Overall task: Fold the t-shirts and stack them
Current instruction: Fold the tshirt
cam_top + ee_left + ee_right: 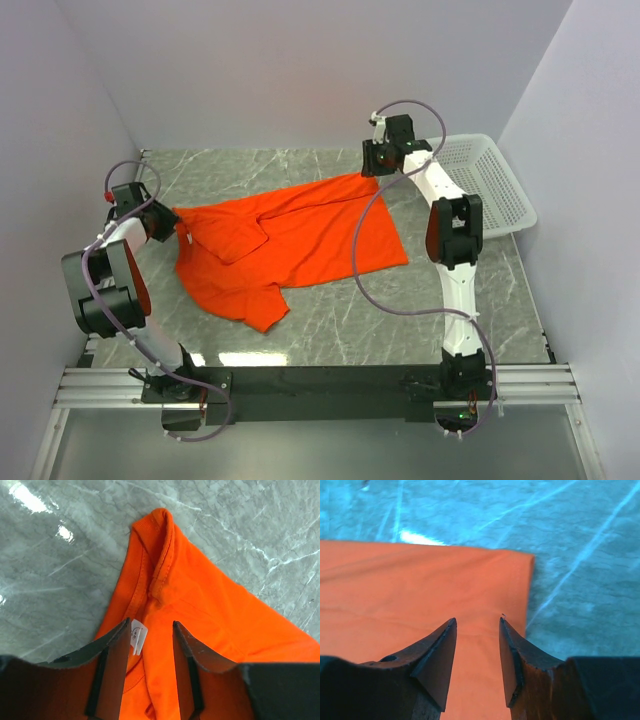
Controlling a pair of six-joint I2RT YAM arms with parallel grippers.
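Since the shirt [300, 240] needs spreading, I hold left gripper [150, 624] at its collar [155, 545], right gripper [477, 620] at its hem corner [520, 562], both half-open, empty.

We log the left arm [103, 285] as folded, its elbow pushed out to the left of the t-shirt [300, 240] and its forearm reaching back in toward the garment's left end. The left gripper [150, 625] sits low at that end, its fingers [115, 655] parted and straddling the neckline; we cannot tell whether the pads touch cloth. The right arm [455, 240] rises from its base and runs past the t-shirt's right edge, bending inward at the wrist. The right gripper [477, 622] points down over the t-shirt's far right corner, fingers parted, with nothing pinched between them.
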